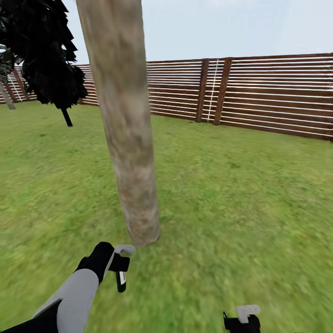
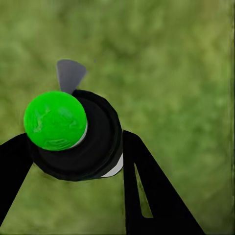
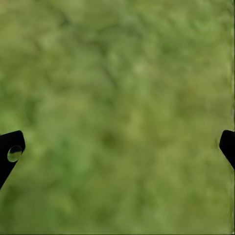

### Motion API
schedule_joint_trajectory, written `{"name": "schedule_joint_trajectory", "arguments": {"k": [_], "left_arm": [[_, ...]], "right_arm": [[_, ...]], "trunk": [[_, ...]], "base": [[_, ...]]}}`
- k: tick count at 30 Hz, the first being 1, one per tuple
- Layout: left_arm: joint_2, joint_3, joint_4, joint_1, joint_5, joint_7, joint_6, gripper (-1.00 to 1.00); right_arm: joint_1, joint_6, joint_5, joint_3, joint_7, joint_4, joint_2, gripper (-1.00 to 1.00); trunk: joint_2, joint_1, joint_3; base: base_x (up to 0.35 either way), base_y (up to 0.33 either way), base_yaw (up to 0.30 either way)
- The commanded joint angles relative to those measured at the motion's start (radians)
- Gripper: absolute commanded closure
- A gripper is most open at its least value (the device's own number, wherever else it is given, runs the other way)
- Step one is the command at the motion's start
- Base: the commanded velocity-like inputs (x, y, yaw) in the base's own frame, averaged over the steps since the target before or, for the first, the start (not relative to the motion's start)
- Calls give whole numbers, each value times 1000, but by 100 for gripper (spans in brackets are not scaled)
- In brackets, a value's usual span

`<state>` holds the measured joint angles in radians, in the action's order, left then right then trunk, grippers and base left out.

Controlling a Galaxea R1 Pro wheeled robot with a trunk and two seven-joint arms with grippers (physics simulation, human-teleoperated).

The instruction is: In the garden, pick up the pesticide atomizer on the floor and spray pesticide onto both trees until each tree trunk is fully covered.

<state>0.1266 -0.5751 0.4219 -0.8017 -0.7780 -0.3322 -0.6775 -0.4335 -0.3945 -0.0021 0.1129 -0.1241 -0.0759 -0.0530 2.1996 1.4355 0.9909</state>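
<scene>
A thick mottled grey-brown tree trunk (image 1: 127, 134) rises from the grass straight ahead, its base just beyond my left gripper (image 1: 121, 266). That gripper is shut on the pesticide atomizer (image 1: 121, 280), a small black bottle with a white patch hanging below the fingers. In the left wrist view the atomizer (image 2: 95, 147) sits between the two black fingers (image 2: 147, 196), with a bright green round cap and a grey nozzle tip over the grass. My right gripper (image 1: 243, 318) is low at the right, open, with its fingertips (image 3: 10, 152) wide apart over bare grass.
A green lawn (image 1: 240, 199) spreads all around. The brown slatted fence (image 1: 259, 92) runs along the back. A dark, narrow-stemmed tree (image 1: 46, 51) stands at the far left, with a thin grey stem (image 1: 5, 95) behind it.
</scene>
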Motion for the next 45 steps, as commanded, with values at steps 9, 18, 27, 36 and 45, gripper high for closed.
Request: {"name": "schedule_joint_trajectory", "arguments": {"k": [9,18,27,36,45], "left_arm": [[0,-8,8,-1,-10,-4,-4,100],[9,-8,48,-29,-13,-10,-23,100],[-39,-6,53,-143,-16,-12,-92,100],[10,8,51,-199,-12,-14,-163,100],[8,8,55,-236,-11,-15,-177,100]], "right_arm": [[-1,-1,1,8,-5,2,5,-100],[-1,-1,1,8,-5,2,4,-100],[-1,-1,2,9,-4,1,6,-100],[-1,-1,2,8,-5,1,6,-100],[-1,-1,4,8,-5,1,5,-100]], "trunk": [[0,0,1],[0,0,1],[0,0,1],[0,0,1],[0,0,1]], "base": [[160,-143,-177],[-185,-1,-3],[-4,0,0],[0,0,0],[-113,0,0]]}}
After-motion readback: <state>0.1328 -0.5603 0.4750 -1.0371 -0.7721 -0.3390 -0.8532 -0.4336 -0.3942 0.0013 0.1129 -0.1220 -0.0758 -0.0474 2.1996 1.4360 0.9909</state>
